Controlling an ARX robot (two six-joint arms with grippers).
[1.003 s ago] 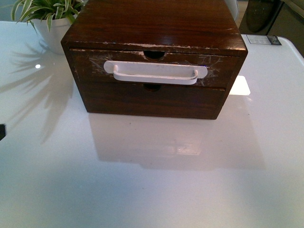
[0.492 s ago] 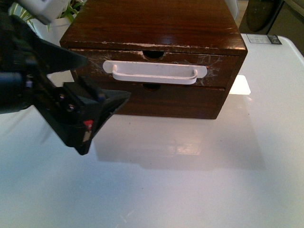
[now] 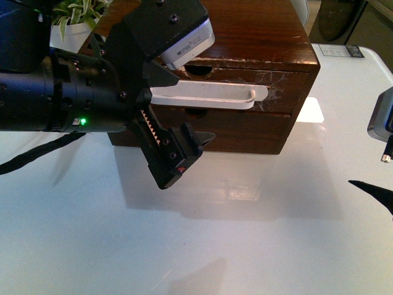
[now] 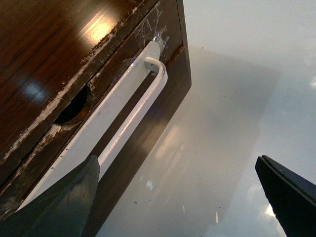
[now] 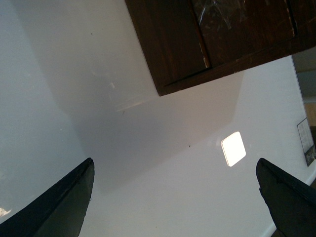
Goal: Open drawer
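Observation:
The drawer is the upper front of a dark-brown wooden box and sits flush, with a scuffed face and a long white bar handle. My left gripper hangs open just in front of the handle's left end and hides it. In the left wrist view the handle and the half-round notch lie close beyond the left gripper, with nothing between the fingers. My right gripper is open at the right edge, apart from the box. The right wrist view shows only table between the right gripper's fingertips.
A plain handleless panel lies below the drawer. The box stands on a glossy white table. A potted plant is behind its left corner, and a small card lies far right. The box's lower corner shows in the right wrist view.
My left arm has swung to the right, from the table's left side to the front of the drawer. The right gripper has come into view at the right edge.

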